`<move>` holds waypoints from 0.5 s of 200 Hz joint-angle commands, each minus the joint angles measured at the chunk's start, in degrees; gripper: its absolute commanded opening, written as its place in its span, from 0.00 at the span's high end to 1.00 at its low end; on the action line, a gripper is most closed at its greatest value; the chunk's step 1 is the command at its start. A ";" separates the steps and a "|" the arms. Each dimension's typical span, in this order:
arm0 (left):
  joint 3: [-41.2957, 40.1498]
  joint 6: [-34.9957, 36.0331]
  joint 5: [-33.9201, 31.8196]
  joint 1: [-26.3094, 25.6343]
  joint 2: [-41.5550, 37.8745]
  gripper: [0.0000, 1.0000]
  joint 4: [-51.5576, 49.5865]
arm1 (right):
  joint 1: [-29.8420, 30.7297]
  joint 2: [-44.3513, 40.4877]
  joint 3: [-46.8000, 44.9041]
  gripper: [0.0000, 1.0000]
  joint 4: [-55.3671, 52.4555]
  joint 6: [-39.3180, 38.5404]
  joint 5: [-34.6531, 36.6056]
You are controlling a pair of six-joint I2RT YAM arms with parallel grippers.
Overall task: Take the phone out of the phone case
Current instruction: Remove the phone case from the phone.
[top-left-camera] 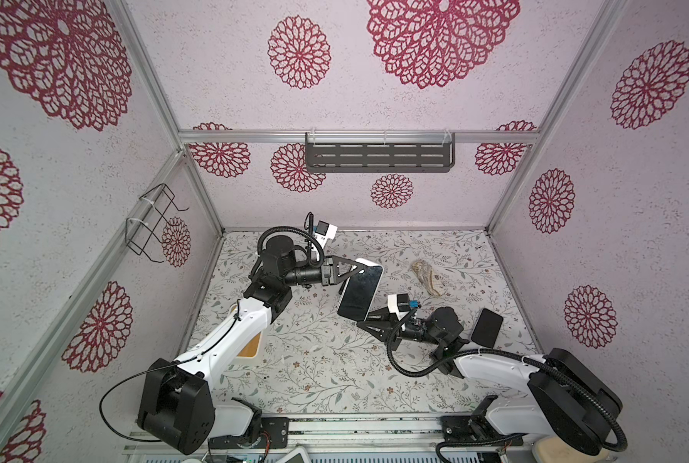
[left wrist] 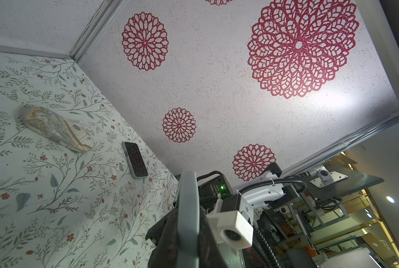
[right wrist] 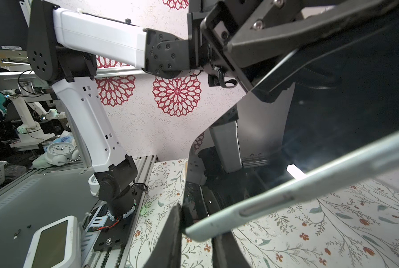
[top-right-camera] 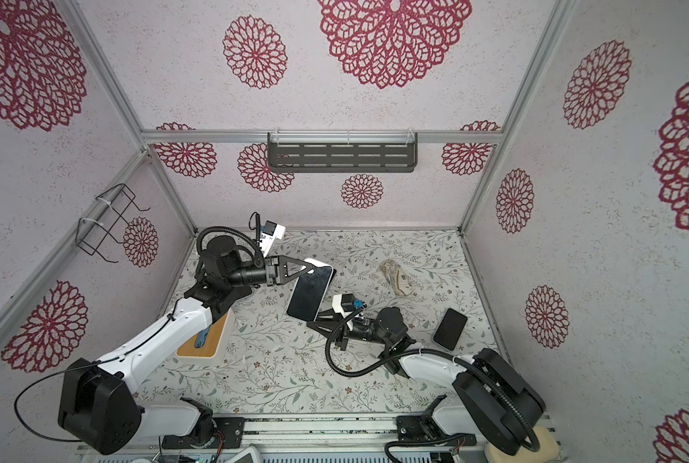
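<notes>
Flanking the near corner of the phone case [right wrist: 286, 195], the jaws of the right gripper [right wrist: 198, 222] are set narrow, grip not discernible, seemingly for peeling; the phone [top-left-camera: 360, 292] is held inside it, raised above the table [top-left-camera: 314, 360], anchored farther back by the left gripper [top-left-camera: 358, 269], clamped on the case.

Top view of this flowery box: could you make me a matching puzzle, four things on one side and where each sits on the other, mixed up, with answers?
Things:
1. phone in pale case
2. second phone
3. wooden tray
4. dark slotted shelf

Places:
A. hung on the back wall
B. lying flat on the table, right side
C. held off the table, one end in the left claw
D. on the table, partly under the left arm

Pairs: 1-C, 2-B, 3-D, 4-A
</notes>
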 commanded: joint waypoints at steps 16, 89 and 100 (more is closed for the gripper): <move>0.88 -1.95 -3.18 -2.63 3.06 1.00 -6.83 | -0.18 -0.32 2.44 0.86 4.23 -8.90 3.62; -0.16 -1.55 -4.28 -4.20 4.34 1.00 -7.96 | -0.18 -0.19 2.97 0.88 4.08 -12.29 11.66; -0.59 -1.55 -4.18 -4.16 4.26 1.00 -7.64 | -0.18 -0.33 2.71 0.88 4.50 -12.21 13.04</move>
